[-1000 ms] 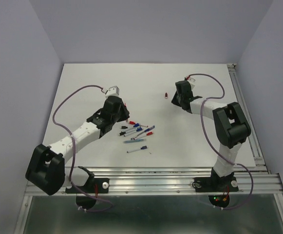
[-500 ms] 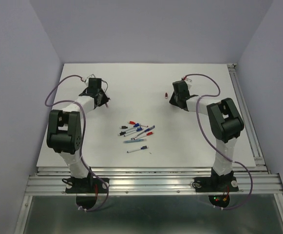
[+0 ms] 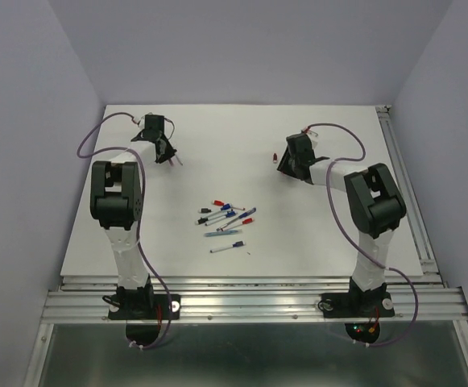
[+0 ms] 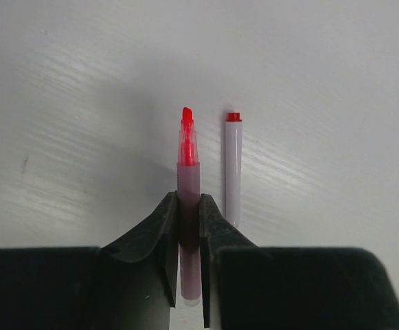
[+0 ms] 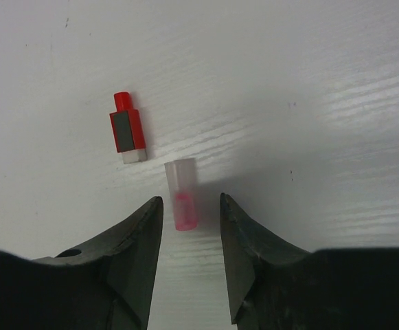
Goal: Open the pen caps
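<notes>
Pen cap (image 5: 183,194), translucent, lies between parted right end effector (image 5: 190,198) fingers; left end effector (image 4: 187,197) clamps uncapped red pen (image 4: 187,151).

The table (image 5: 309,55) is matt white, faintly streaked. The red cap (image 5: 128,130) looks hard, smooth plastic — the clear cap (image 5: 183,185) just beside it, frosted. The left gripper (image 4: 189,210) is dull black plastic; its red-tipped pen (image 4: 188,155), translucent.

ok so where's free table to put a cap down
Bare table between the left hand and right hand, and right of the pen pile. Crowded at the pile and by the red cap.
</notes>
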`<action>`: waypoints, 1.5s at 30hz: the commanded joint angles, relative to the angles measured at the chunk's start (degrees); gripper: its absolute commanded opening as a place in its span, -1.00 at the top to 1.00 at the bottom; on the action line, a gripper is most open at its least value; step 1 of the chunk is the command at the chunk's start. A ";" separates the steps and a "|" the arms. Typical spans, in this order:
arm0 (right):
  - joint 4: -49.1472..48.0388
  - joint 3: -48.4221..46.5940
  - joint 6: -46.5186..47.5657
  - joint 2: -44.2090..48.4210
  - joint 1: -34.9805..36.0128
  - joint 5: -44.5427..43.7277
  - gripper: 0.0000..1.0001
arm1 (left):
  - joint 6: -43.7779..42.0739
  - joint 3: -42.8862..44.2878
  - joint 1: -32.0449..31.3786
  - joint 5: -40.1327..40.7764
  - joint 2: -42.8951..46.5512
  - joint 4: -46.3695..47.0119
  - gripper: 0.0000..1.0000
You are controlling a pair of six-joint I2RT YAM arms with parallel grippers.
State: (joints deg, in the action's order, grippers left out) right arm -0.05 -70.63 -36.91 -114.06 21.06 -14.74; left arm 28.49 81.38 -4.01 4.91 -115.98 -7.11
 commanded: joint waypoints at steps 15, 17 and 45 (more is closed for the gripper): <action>4.18 25.44 -0.45 35.19 -0.05 4.99 -0.61 | 1.04 4.05 0.41 -1.30 -3.55 -3.52 0.32; 5.76 28.08 -0.97 38.90 0.03 5.60 -0.74 | 1.48 3.35 0.41 -1.13 -2.67 -3.87 0.09; 11.30 39.78 -1.59 59.04 -0.05 9.38 -1.00 | 11.23 -48.06 -38.76 -6.21 57.88 1.22 -0.98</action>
State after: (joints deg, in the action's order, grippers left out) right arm 11.35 -31.79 -39.77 -55.53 21.06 -6.00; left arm 37.36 36.32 -38.35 1.37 -61.21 -6.39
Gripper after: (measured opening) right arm 0.998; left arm 0.986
